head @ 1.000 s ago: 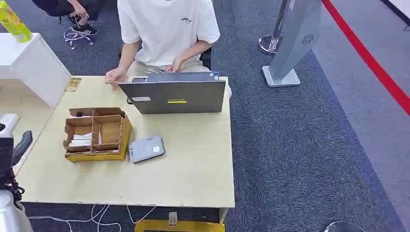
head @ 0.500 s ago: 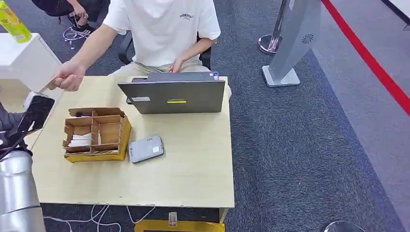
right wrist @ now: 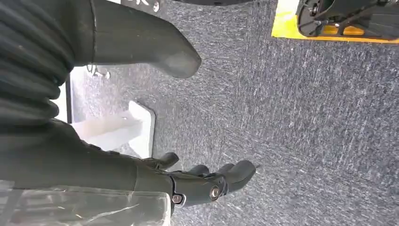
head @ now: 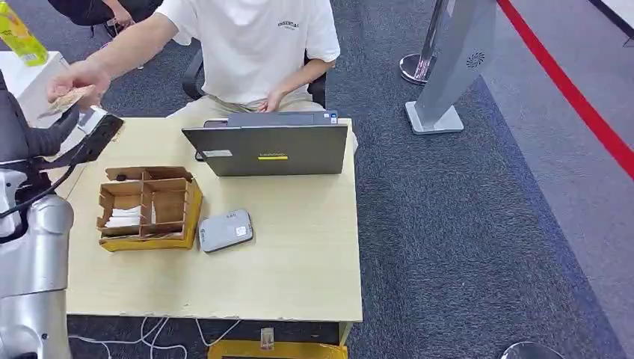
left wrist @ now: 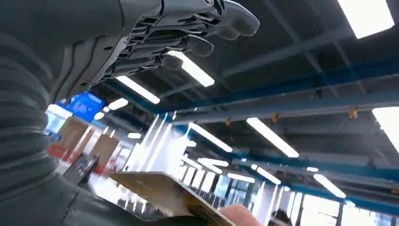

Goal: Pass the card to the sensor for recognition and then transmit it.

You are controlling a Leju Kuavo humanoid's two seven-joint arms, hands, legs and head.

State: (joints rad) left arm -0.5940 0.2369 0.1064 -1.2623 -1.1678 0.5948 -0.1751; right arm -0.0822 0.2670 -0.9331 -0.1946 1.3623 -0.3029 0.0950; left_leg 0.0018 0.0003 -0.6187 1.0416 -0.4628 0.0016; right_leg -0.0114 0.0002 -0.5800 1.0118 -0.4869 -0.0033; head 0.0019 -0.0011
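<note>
A person in a white T-shirt holds a tan card [head: 69, 98] out over the table's far left corner. My left hand [head: 75, 140] is raised just under it, empty, with its fingers apart. In the left wrist view the card [left wrist: 162, 190] lies between my thumb and my spread fingers [left wrist: 188, 28], with the person's fingertip [left wrist: 240, 216] still on it. The grey card sensor [head: 226, 229] lies on the table [head: 299, 254] beside a cardboard box. My right hand [right wrist: 207, 181] hangs over the carpet, holding nothing, fingers apart.
A compartmented cardboard box [head: 149, 206] with white cards stands left of the sensor. An open grey laptop [head: 269, 148] sits at the far edge in front of the person. A white cabinet [head: 34, 90] with a green bottle [head: 21, 36] stands at the left. A grey stand [head: 452, 67] is on the carpet.
My left arm has risen from beside the table to the far left corner. The person's hand has lifted the card from the table towards my left hand.
</note>
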